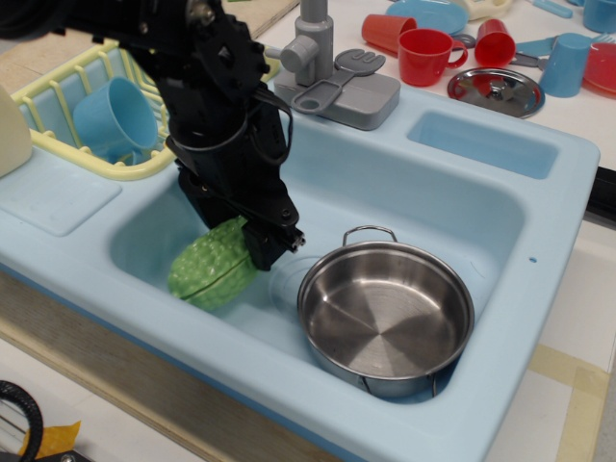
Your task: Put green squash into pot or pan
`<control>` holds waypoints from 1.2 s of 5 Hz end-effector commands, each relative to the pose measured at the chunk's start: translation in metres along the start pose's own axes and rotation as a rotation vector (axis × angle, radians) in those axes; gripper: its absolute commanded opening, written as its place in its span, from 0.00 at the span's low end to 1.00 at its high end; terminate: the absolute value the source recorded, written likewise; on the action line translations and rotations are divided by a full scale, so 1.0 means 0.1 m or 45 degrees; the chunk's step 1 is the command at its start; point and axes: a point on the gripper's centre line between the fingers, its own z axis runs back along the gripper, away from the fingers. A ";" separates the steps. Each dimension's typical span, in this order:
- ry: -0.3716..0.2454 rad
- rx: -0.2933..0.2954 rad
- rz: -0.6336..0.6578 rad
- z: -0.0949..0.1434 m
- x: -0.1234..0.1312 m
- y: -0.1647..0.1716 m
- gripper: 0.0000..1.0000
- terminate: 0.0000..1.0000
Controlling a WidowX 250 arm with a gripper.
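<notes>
One green squash (210,274) is the thing to move, and it hangs tilted in the left part of the sink basin (452,207), its lower end pointing down to the left and close to the basin floor. The gripper (252,241) is closed on the upper right end of it, so the grip is far from the middle and the vegetable may swing or turn between the fingers.

To do this step well, I think the arm should first rise until the low end is clearly above the rim of the pan (386,317), then travel to the right and stop over the middle of the pan before letting go. A slow move is better, because the bumpy plastic skin can slip.

The pan stands empty in the right front part of the basin, near the squash but not touching it. Its loop handle (370,232) stands up on the far side, on the way of the gripper. The front wall of the basin is just beside the squash, while the back of the basin is open. The faucet (332,72) and the yellow rack (72,115) with a blue cup (114,117) stand outside, well apart from the path.
</notes>
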 end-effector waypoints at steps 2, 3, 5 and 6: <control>-0.148 0.084 0.024 0.56 0.35 -0.25 0.00 0.00; -0.158 0.055 0.032 0.51 0.46 -0.45 0.00 0.00; -0.135 -0.006 0.026 0.39 0.50 -0.59 1.00 0.00; -0.135 -0.006 0.026 0.39 0.50 -0.59 1.00 0.00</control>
